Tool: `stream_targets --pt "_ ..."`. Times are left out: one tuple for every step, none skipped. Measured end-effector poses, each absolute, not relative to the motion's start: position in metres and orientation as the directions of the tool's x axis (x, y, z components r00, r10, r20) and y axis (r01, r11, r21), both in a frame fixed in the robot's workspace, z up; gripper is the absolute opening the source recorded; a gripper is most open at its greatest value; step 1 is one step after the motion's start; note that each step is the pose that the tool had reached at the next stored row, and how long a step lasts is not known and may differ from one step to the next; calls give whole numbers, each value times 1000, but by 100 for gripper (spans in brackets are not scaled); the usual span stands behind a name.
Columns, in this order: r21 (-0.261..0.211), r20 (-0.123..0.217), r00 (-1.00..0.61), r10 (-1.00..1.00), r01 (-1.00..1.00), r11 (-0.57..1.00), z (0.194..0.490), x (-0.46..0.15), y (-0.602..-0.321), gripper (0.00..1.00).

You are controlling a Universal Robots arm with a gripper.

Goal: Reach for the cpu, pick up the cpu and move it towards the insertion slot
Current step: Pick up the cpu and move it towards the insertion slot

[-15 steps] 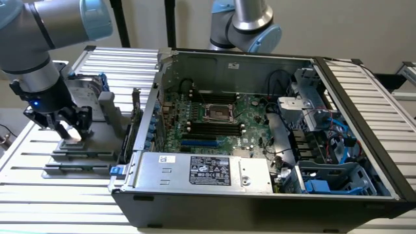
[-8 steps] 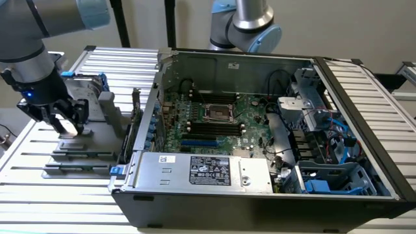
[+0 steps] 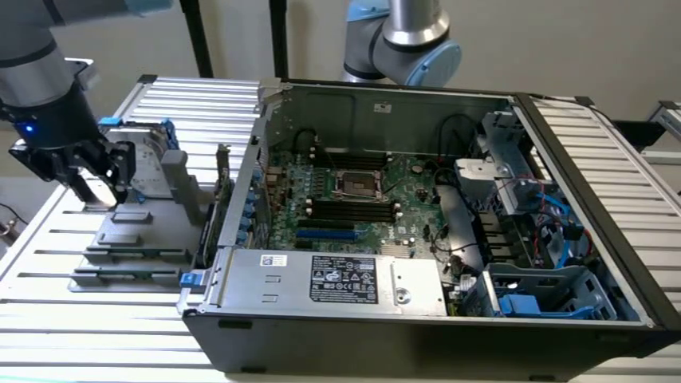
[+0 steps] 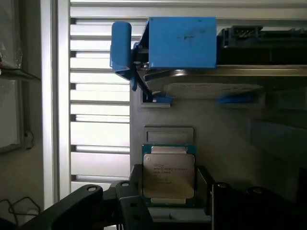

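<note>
Silver-grey cpu [image 4: 168,176] sits between the clamped claw [image 3: 98,191] fingers at left of the exterior view; insertion slot [image 3: 359,184] lies mid-frame.

In the wrist view the hand [image 4: 168,211] was cut off by the frame's lower edge, and its dark fingers [image 4: 127,201] hid the lower corners of the cpu [image 4: 169,176]. The print on the cpu's lid was too small to read. In the exterior view, at the left of the frame, the hand [image 3: 80,171] covered the spot beneath it, and the arm ran off the upper left corner.
</note>
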State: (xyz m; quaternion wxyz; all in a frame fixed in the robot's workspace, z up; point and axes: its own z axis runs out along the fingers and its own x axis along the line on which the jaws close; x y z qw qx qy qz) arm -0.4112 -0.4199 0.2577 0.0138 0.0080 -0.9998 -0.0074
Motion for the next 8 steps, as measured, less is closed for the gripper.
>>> stream_targets --pt "15 28 -999 -16 -16 1000 262 -411 -420 54" --pt "15 29 -999 -16 -16 1000 266 -411 -420 54" --pt "15 30 -999 -16 -16 1000 271 -410 -420 54" --pt "15 30 -999 -16 -16 1000 276 -410 -420 54" --pt "15 31 -999 -16 -16 1000 280 -409 -420 54" --pt "15 31 -999 -16 -16 1000 285 -409 -420 54" --pt "15 32 -999 -16 -16 1000 289 -408 -420 54" --pt "15 32 -999 -16 -16 1000 294 -407 -420 54"
